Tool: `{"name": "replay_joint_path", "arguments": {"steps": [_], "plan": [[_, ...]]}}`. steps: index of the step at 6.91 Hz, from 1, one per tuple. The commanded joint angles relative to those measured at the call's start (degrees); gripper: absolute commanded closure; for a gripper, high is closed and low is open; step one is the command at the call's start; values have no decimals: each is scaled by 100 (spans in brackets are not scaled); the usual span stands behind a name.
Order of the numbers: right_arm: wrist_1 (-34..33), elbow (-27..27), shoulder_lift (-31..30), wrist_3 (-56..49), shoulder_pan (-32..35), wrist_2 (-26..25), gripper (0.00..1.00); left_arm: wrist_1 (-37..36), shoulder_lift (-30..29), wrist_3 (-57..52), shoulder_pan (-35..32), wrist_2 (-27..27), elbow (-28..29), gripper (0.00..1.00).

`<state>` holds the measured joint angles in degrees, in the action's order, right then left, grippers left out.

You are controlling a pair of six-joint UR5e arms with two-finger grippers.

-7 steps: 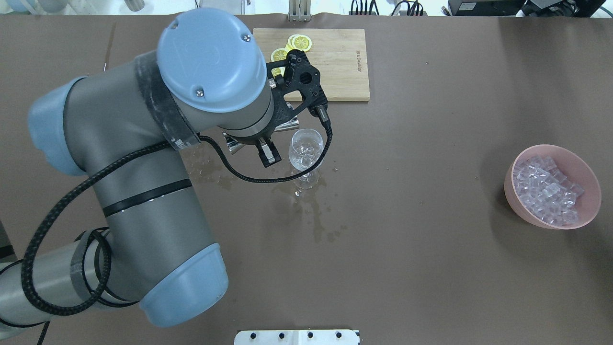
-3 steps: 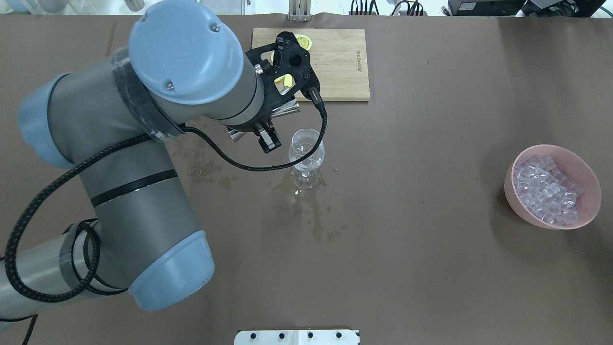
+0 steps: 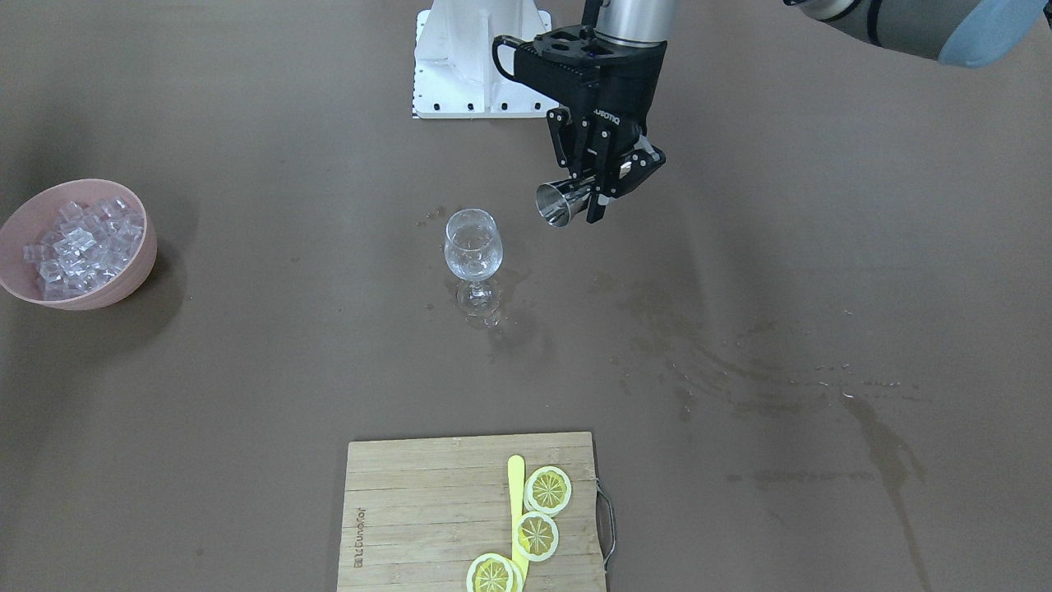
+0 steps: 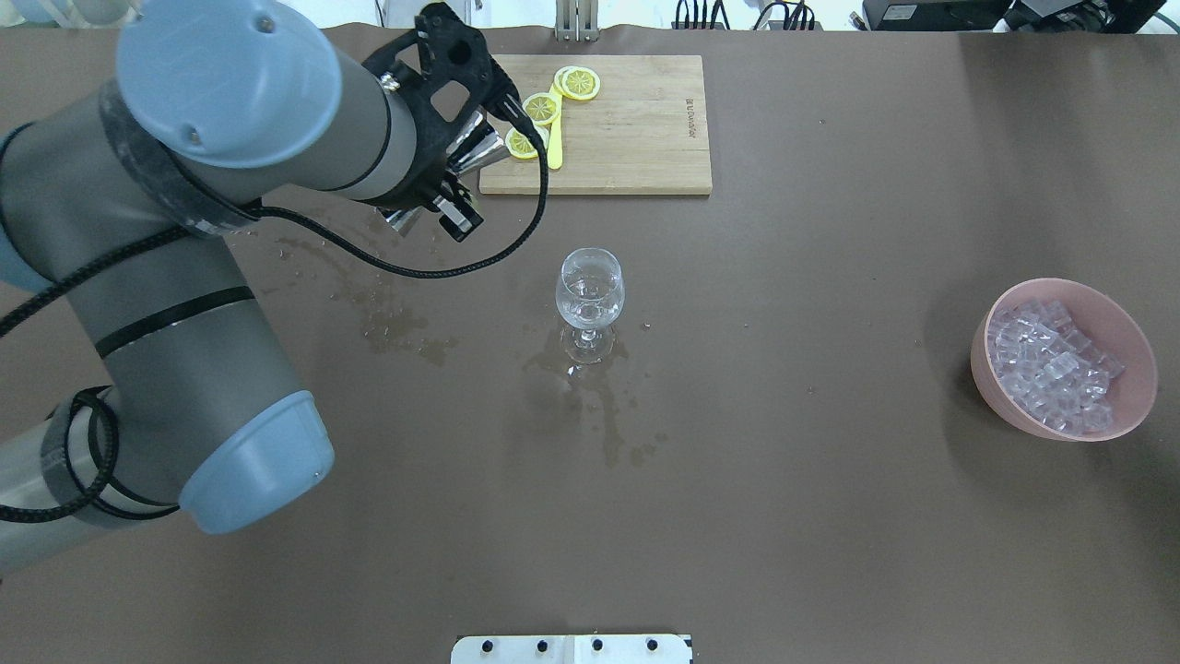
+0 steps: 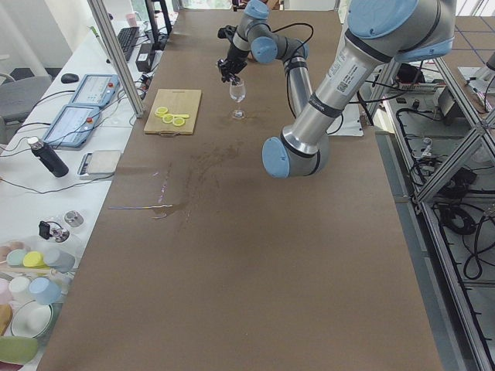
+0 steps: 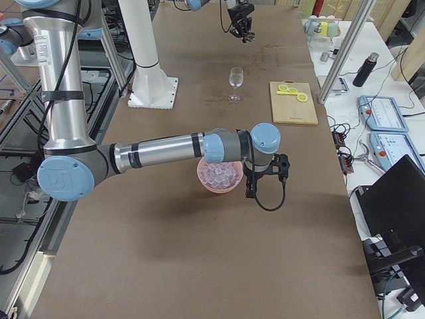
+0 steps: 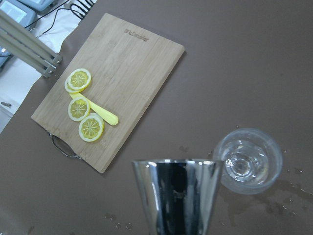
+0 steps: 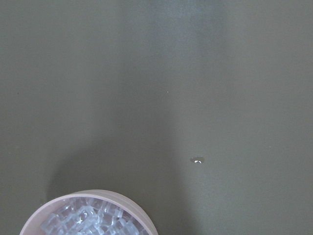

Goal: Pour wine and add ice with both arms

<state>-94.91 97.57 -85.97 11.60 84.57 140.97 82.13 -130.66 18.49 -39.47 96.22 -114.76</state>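
Nearest the robot, a white metal base block (image 4: 572, 648) sits at the table edge. Beyond it, toward the robot's right, a round pink bowl (image 4: 1014, 415) stands on the brown table (image 4: 784, 516), heaped with the ice (image 4: 1051, 369), many small clear cubes. The right gripper (image 6: 265, 179) hangs just beside this bowl, toward the robot's right. It shows only in the side view, its claw empty, though I cannot tell how far it is open.

Further out, mid-table, a clear stemmed wine glass (image 4: 590, 286) stands upright, well apart from the bowl. Dark wet patches (image 4: 590, 406) spread around its foot and toward the robot's left. Something clear sits in the glass, but whether it is ice I cannot tell.

Beyond the glass and to the robot's left, the left gripper (image 3: 596, 193) hangs above the table, its claw closed on a shiny steel double-cone measuring cup (image 3: 555, 204) — held on its side, clear of the glass.

Farthest out lies a rectangular bamboo cutting board (image 4: 627, 120) with yellow lemon slices (image 4: 581, 83) and a slim yellow stick (image 4: 555, 148) at its left end.
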Motion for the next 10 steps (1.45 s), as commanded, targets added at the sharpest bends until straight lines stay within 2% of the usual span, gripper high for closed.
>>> {"name": "replay_joint_path", "arguments": {"steps": [1,2,3,4,5,7,9,10], "plan": [[-1,8,45,0,-2,-8,0,1717,1028,855,-358,-7,145,100],[-2,17,71,0,-2,-8,0,2885,1478,1258,-551,-7,425,100],[-2,52,72,-9,-2,-8,0,3488,1952,1341,-797,-7,436,100],[7,87,89,0,-2,1,0,4390,2444,1342,-1034,-155,463,100],[-1,70,124,0,-19,1,0,5191,2928,1481,-1106,-609,480,100],[25,209,194,340,-98,71,0,5925,3161,2208,-1090,-1505,716,100],[-1,254,195,351,-98,71,0,7564,3196,2939,-1055,-2340,1784,100],[-2,263,195,360,-107,71,0,7816,3179,3063,-1011,-2902,2173,100]]}}
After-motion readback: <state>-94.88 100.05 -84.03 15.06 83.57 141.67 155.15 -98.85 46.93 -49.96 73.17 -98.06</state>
